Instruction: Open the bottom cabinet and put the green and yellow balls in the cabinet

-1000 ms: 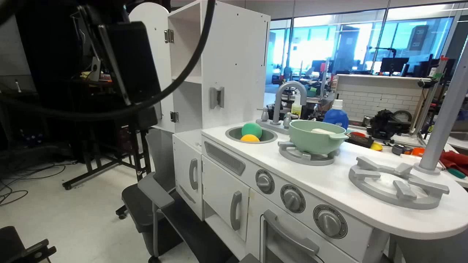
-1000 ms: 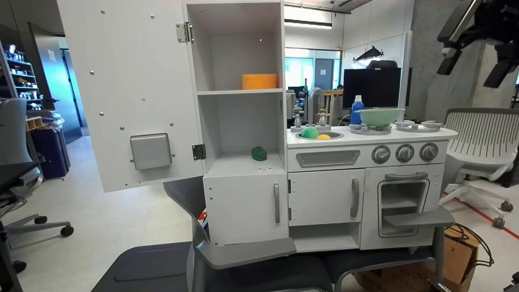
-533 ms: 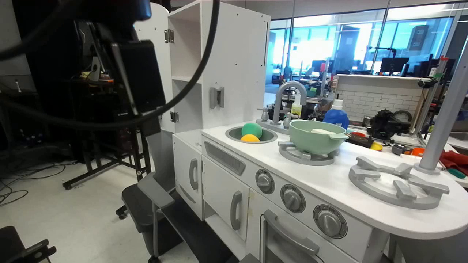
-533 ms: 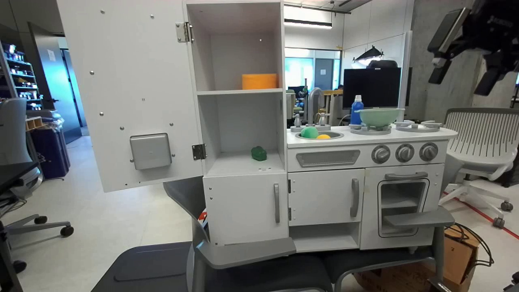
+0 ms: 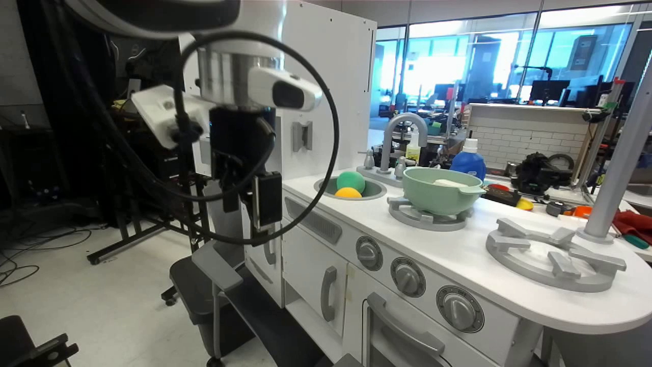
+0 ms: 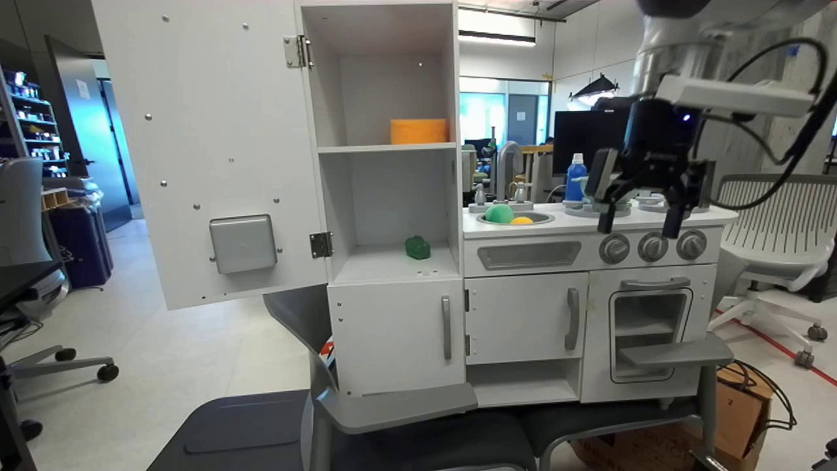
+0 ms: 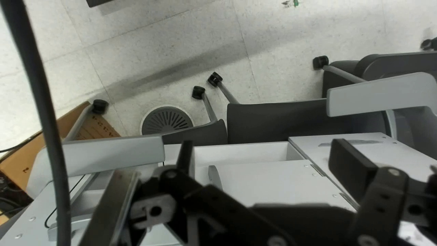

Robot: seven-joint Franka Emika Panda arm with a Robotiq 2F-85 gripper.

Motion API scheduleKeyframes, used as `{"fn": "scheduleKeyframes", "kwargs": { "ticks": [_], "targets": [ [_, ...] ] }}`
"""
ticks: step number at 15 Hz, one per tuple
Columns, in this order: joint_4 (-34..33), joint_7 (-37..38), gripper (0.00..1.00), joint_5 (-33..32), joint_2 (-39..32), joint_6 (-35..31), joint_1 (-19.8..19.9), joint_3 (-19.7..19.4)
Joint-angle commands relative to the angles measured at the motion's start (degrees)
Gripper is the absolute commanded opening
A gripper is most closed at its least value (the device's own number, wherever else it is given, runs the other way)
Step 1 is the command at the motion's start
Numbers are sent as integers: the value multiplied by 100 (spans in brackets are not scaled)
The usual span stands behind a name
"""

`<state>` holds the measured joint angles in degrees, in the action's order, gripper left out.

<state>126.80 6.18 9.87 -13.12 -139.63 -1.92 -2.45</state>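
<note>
Pincer [image 6: 639, 227] agape; yellow ball [image 5: 348, 192] part-hidden

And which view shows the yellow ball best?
An exterior view, where the yellow ball looks largest. Both exterior views show only its upper part above the sink rim; the wrist view misses it.

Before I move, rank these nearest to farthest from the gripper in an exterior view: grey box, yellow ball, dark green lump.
1. Yellow ball: in the sink.
2. Dark green lump: in the tall cupboard's lower compartment.
3. Grey box: on the open cupboard door.
</note>
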Motion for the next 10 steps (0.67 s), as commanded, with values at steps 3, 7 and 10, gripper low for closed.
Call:
{"fn": "scheduleKeyframes", "kwargs": {
  "ticks": [3, 7, 10],
  "targets": [
    [-1307, 1960, 100, -1552, -1646, -51, -721, -317],
    [-1523, 3163, 100, -2740, -2146, -197, -1543, -916],
    [-1894, 3633, 100, -3140, -2580, -305, -1682, -1105]
  ]
}}
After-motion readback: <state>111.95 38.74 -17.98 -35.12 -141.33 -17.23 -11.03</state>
